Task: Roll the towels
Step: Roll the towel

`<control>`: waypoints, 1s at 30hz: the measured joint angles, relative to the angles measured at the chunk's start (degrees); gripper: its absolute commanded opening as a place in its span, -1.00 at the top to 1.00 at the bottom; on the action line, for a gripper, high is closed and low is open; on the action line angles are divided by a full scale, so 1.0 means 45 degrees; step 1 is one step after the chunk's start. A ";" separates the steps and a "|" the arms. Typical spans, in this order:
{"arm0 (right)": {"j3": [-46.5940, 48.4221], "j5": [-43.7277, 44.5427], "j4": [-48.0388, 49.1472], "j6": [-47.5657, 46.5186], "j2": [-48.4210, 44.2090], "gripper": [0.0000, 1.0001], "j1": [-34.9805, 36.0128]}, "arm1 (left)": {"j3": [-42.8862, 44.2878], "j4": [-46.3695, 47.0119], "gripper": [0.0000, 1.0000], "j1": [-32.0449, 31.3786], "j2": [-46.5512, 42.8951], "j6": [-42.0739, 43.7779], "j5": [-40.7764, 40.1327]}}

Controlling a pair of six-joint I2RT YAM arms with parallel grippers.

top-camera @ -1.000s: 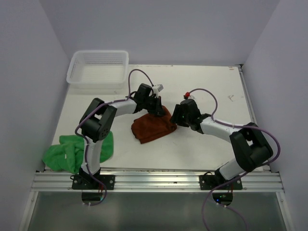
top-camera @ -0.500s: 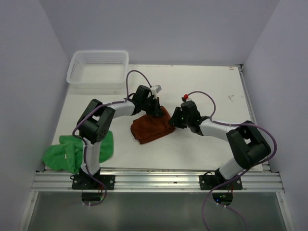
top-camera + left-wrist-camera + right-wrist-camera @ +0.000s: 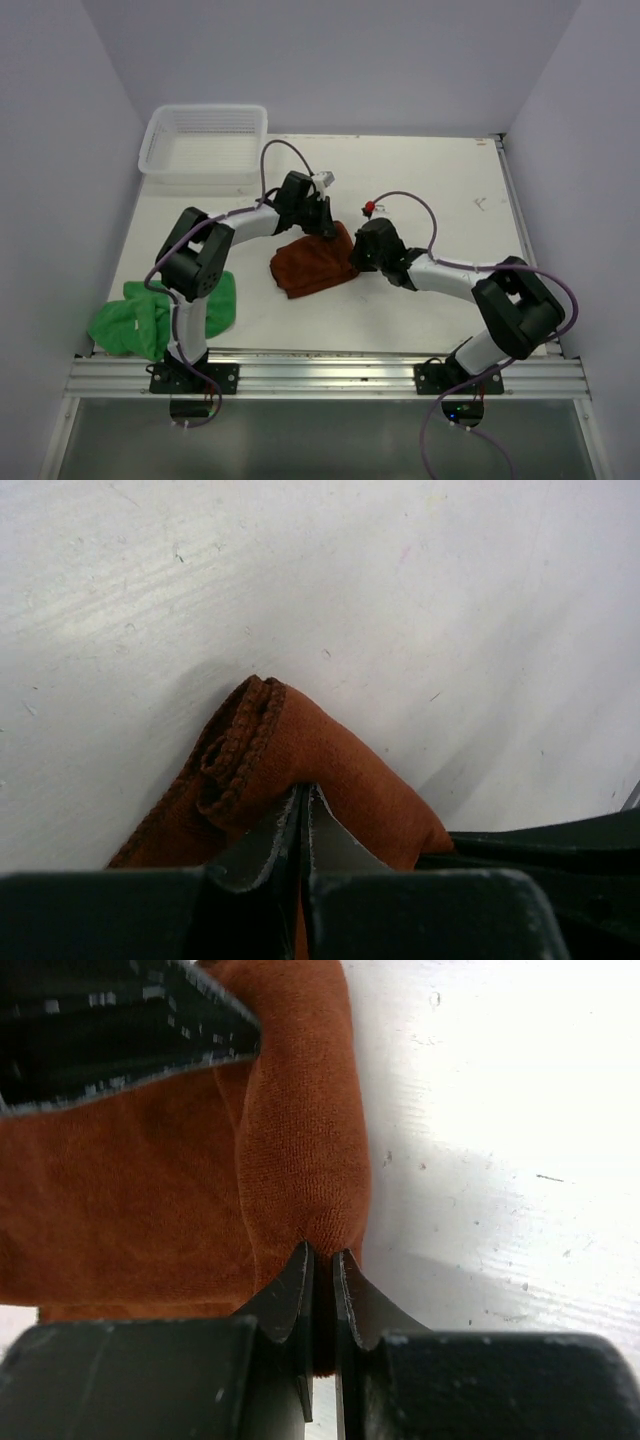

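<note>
A rust-brown towel (image 3: 308, 264) lies folded near the table's middle. My left gripper (image 3: 326, 233) is shut on its far edge; in the left wrist view the left gripper (image 3: 303, 792) pinches the brown towel (image 3: 340, 770) beside a stitched hem. My right gripper (image 3: 354, 258) is shut on the towel's right edge; in the right wrist view the right gripper (image 3: 320, 1252) clamps a fold of the brown towel (image 3: 150, 1200). A bright green towel (image 3: 140, 315) lies crumpled at the near left, beside the left arm's base.
A white mesh basket (image 3: 203, 142) stands at the far left corner. White walls close in on the left, back and right. A metal rail (image 3: 330, 377) runs along the near edge.
My right gripper moved left onto the brown towel's right edge and closed on it. The left gripper stayed shut on the far edge.
</note>
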 measured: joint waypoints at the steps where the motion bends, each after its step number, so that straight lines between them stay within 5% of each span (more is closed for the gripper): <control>1: 0.0083 0.0471 -0.0209 -0.0219 -0.0063 1.00 0.0311 | 0.0083 -0.0117 0.89 0.0000 -0.0083 0.0000 -0.0087; 13: 0.1277 0.5843 -0.2103 -0.2458 0.0238 1.00 0.2977 | 0.0355 -0.0593 0.89 0.0044 -0.1049 0.0010 -0.0539; 30: 0.3876 1.1186 -0.3225 -0.5697 0.4265 1.00 0.6334 | 0.0262 -0.0549 0.90 0.0053 -0.1200 0.0010 -0.0369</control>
